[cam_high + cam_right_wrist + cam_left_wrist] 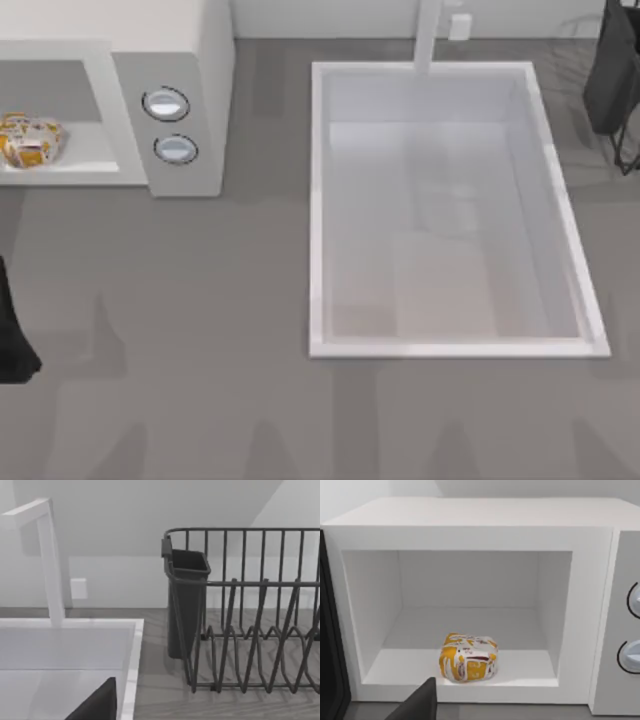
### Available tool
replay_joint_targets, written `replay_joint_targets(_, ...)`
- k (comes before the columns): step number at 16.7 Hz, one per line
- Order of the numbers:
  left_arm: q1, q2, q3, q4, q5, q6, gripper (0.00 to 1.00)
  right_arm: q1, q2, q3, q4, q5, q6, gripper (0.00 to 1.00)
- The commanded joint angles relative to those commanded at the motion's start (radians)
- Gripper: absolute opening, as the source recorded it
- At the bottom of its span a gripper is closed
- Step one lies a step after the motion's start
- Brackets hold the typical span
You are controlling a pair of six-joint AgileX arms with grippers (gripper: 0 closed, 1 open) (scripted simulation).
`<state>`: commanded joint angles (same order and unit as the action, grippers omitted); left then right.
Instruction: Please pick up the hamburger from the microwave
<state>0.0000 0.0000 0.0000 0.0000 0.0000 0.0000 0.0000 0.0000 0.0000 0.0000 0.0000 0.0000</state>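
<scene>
Approach underway: left claw [415,705], grip state untellable, faces the hamburger [468,657] in the microwave [470,517]; next, reach into the cavity

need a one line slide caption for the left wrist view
Left wrist camera faces the open microwave, with the wrapped hamburger sitting near the front edge of its cavity floor.
</scene>
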Motion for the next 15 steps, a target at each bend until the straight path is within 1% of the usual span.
replay_joint_targets(7, 0.0, 0.0, 0.0, 0.0, 0.0, 0.0, 1.0, 0.0, 0.0, 0.0, 0.0, 0.0, 0.0, 1.0)
replay_joint_targets(9, 0.002, 0.03, 0.014, 0.019, 0.002, 0.001, 1.0, 0.0, 0.0, 0.0, 0.0, 0.0, 0.0, 1.0)
replay_joint_targets(12, 0.01, 0.154, 0.069, 0.093, 0.012, 0.005, 1.0, 0.0, 0.0, 0.0, 0.0, 0.0, 0.0, 1.0)
replay_joint_targets(15, 0.022, 0.371, 0.157, 0.212, 0.028, 0.011, 1.0, 0.0, 0.0, 0.0, 0.0, 0.0, 0.0, 1.0)
